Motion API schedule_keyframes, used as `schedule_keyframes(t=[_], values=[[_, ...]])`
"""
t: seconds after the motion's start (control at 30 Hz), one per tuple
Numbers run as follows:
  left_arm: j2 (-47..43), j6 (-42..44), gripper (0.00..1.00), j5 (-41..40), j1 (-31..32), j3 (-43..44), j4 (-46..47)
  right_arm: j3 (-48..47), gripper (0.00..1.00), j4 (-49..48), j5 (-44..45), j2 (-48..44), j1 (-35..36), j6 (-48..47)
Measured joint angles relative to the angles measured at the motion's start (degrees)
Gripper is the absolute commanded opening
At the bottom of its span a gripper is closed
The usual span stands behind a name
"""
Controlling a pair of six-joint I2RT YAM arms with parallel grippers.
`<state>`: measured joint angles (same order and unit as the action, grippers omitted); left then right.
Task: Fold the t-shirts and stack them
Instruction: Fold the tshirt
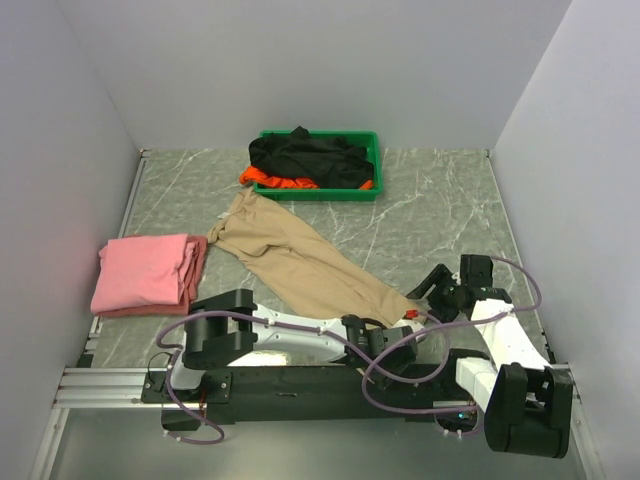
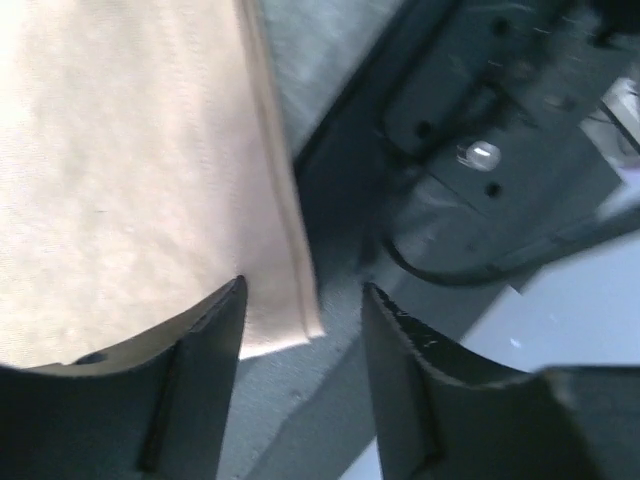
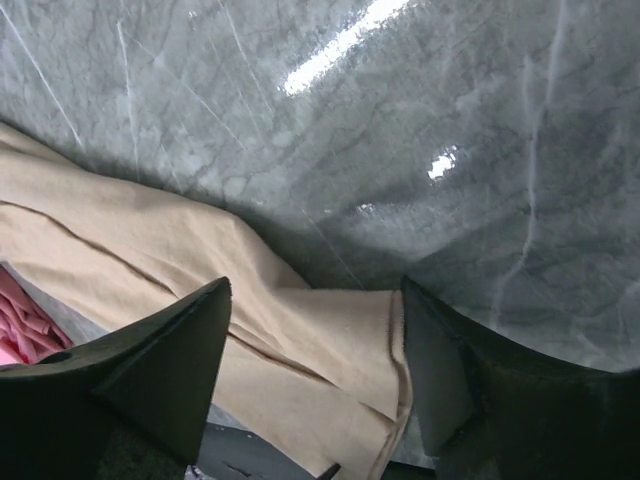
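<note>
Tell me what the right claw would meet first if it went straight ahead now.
The right claw would likely first meet the edge of the beige trousers on the marble table; depth is unclear.

The surface (image 1: 440, 200) looks like grey-green veined stone, polished and glossy, with bright glare on it. At its centre the beige trousers are soft matt cloth, finely knit, with a stitched hem. At 9 o'clock the pink t-shirt (image 1: 145, 272) is matt cloth too. At 12 o'clock the green tray (image 1: 372, 150) is smooth plastic. The fingers (image 2: 200, 360) of the left gripper (image 2: 304, 288) seem to be matt black plastic, scuffed at the edges.
</note>
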<state>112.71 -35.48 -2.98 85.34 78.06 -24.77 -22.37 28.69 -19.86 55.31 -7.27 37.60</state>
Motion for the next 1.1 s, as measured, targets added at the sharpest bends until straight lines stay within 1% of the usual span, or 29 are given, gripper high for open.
schedule_keyframes(t=[0.03, 0.1, 0.13, 0.17, 0.2, 0.23, 0.27, 0.37, 0.47, 0.6, 0.77, 0.87, 0.97, 1.1], values=[[0.20, -0.15, 0.51, -0.55, 0.00, 0.20, -0.37, 0.09, 0.72, -0.35, -0.28, 0.33, -0.02, -0.11], [0.96, -0.79, 0.39, -2.25, 0.04, 0.59, -1.18, 0.33, 0.63, -1.01, -0.96, 0.72, -0.02, -0.35], [1.18, -1.07, 0.33, -3.08, 0.07, 1.05, -1.95, 0.48, 0.56, -1.29, -1.07, 0.87, -0.02, -0.50], [1.53, -1.46, 0.16, -4.11, 0.11, 1.51, -2.73, 0.83, 0.42, -1.68, -1.25, 1.01, -0.02, -0.81], [1.75, -1.68, 0.06, -4.96, 0.15, 1.81, -3.39, 1.14, 0.35, -1.92, -1.42, 1.09, -0.02, -1.16], [1.97, -2.08, 0.00, -5.70, 0.15, 2.03, -3.87, 1.46, 0.26, -2.01, -1.68, 1.16, -0.02, -1.22], [2.14, -2.27, 0.01, -6.27, 0.15, 2.49, -4.50, 1.77, 0.15, -2.14, -1.92, 1.20, -0.02, -1.36], [2.47, -3.34, 0.01, -8.20, 0.55, 3.37, -5.70, 2.03, 0.05, -2.12, -2.36, 1.18, -0.02, -1.44], [2.45, -4.39, 0.01, -9.44, 0.83, 3.41, -6.05, 1.97, 0.00, -1.90, -2.40, 0.52, -0.02, -1.73], [1.40, -5.20, 0.01, -9.64, 0.09, 2.54, -5.62, 0.94, 0.00, -0.52, -2.60, -1.53, -0.02, -2.32], [-5.25, -6.19, 0.01, -7.23, -4.11, -3.52, -3.91, -1.07, 0.00, 0.04, -3.28, -2.64, 1.27, -2.49], [-9.40, -6.43, 0.01, -6.38, -7.67, -5.88, -3.69, -3.82, 0.00, 0.90, -1.20, -2.03, 6.75, -1.90], [-11.93, -7.23, 0.00, -6.93, -9.97, -6.91, -3.72, -8.52, 0.00, 0.85, 1.49, -0.57, 14.16, -0.83], [-16.11, -8.13, 0.01, -7.56, -12.28, -10.43, -3.93, -14.60, 0.00, -0.37, 4.37, 3.15, 19.10, 1.09]])
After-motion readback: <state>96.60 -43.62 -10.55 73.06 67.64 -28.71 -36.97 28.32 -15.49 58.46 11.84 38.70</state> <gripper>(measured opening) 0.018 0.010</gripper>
